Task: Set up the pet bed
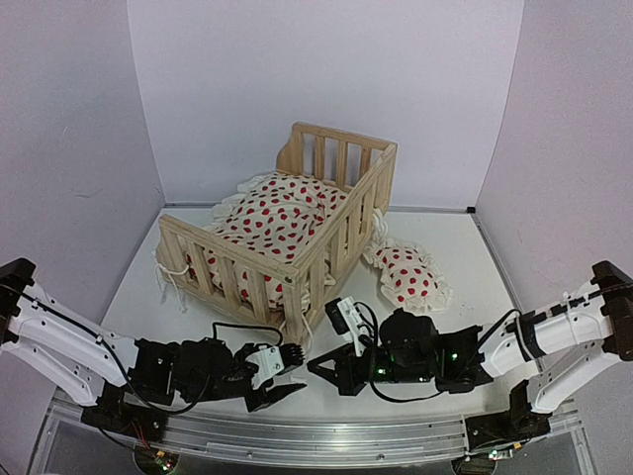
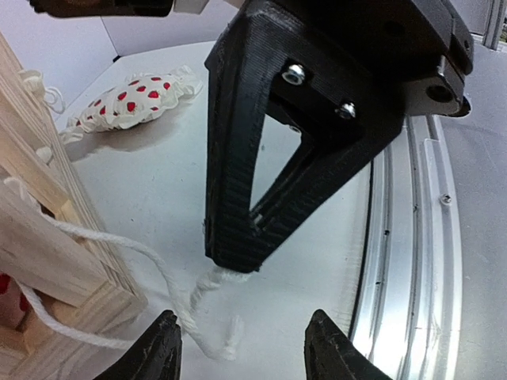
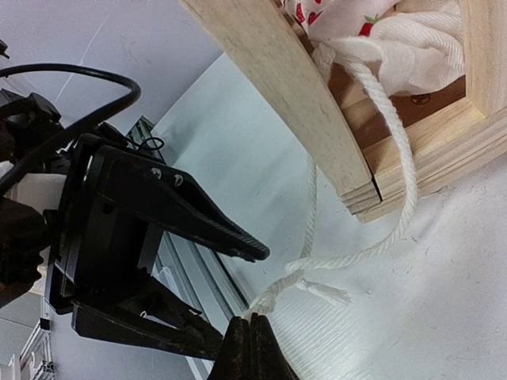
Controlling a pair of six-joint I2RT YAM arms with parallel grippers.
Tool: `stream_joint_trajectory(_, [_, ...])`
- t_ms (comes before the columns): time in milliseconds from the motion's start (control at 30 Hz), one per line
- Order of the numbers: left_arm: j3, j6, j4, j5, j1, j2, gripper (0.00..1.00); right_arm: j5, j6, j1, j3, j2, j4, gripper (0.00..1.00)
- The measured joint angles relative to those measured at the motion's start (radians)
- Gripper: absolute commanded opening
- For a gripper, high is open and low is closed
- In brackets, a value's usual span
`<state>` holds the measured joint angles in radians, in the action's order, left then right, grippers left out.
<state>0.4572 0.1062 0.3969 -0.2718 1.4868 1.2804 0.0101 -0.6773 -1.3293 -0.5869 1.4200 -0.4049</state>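
The pet bed (image 1: 227,265), a pale slatted wooden frame, stands mid-table with its red-dotted cushion (image 1: 282,213) inside. A white tie string (image 3: 400,166) runs out from the cushion past the frame's near corner (image 3: 277,87). My right gripper (image 3: 252,321) is shut on the end of that string, just off the corner (image 1: 315,366). Facing it, my left gripper (image 2: 242,321) is open. The string's frayed end (image 2: 202,309) hangs in the air between its fingers, close to the left one, and is not gripped. The right gripper's shut tips (image 2: 238,253) sit just beyond.
A small red-dotted pillow (image 1: 407,277) lies on the table right of the bed, also seen in the left wrist view (image 2: 131,99). More tie strings hang at the bed's left corner (image 1: 170,277). A metal rail (image 1: 326,435) runs along the near table edge.
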Motion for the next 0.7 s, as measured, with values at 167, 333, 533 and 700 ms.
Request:
stream_joint_trajectory(167, [0.028, 0.057, 0.042, -0.055, -0.007, 0.034, 0.41, -0.022, 0.000, 0.000, -0.008, -0.001, 0.010, 0.00])
stream_joint_trajectory(333, [0.034, 0.079, 0.059, -0.066, -0.014, 0.048, 0.20, -0.038, 0.000, 0.000, -0.021, -0.001, 0.018, 0.00])
stream_joint_trajectory(533, [0.034, 0.074, 0.062, -0.065, -0.023, 0.056, 0.00, -0.059, 0.000, 0.000, -0.039, -0.001, 0.035, 0.13])
stream_joint_trajectory(700, [0.034, 0.051, 0.077, -0.071, -0.031, 0.056, 0.00, -0.021, 0.011, 0.001, -0.034, -0.021, 0.053, 0.41])
